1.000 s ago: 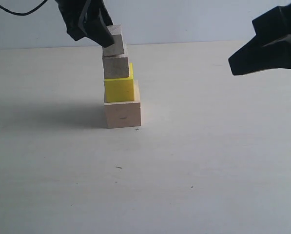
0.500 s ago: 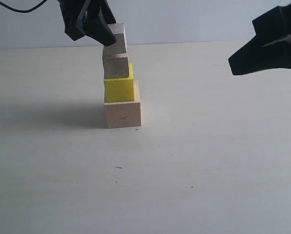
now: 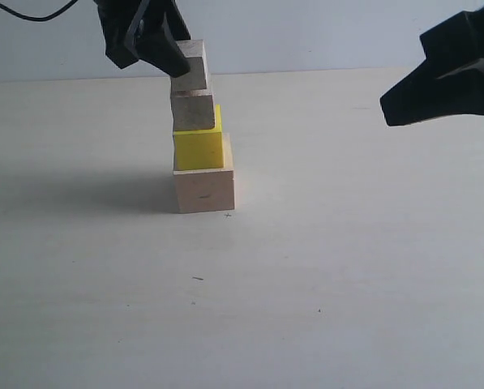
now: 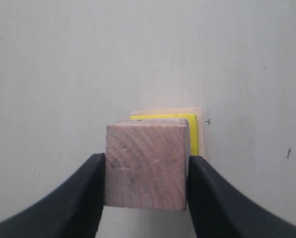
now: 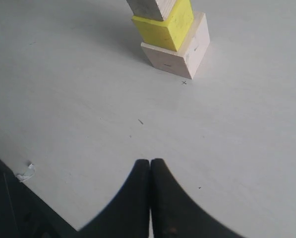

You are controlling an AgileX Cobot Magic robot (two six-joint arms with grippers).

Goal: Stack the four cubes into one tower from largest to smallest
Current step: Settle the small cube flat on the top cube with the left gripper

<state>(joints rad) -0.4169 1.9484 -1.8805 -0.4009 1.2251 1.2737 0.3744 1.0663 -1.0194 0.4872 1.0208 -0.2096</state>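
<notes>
A tower stands mid-table: a large pale wood cube [image 3: 203,190] lowest, a bright yellow cube [image 3: 198,147] on it, then a small pale wood cube [image 3: 194,111]. The smallest pale wood cube [image 3: 192,67] sits tilted on top, with my left gripper [image 3: 164,50] shut on it. In the left wrist view that top cube [image 4: 147,166] fills the space between the black fingers [image 4: 86,193], with the yellow cube [image 4: 192,134] showing beneath. My right gripper [image 3: 396,101] hangs shut and empty, well right of the tower; its wrist view shows the tips [image 5: 150,166] pressed together and the large cube [image 5: 185,52] far off.
The pale table [image 3: 347,267] carries small dark specks and a tiny cross mark [image 3: 228,215] beside the tower's base. A scrap of white paper [image 5: 25,172] lies near the table edge in the right wrist view.
The left gripper and the top cube have barely moved over the last second. The right arm has stayed still.
</notes>
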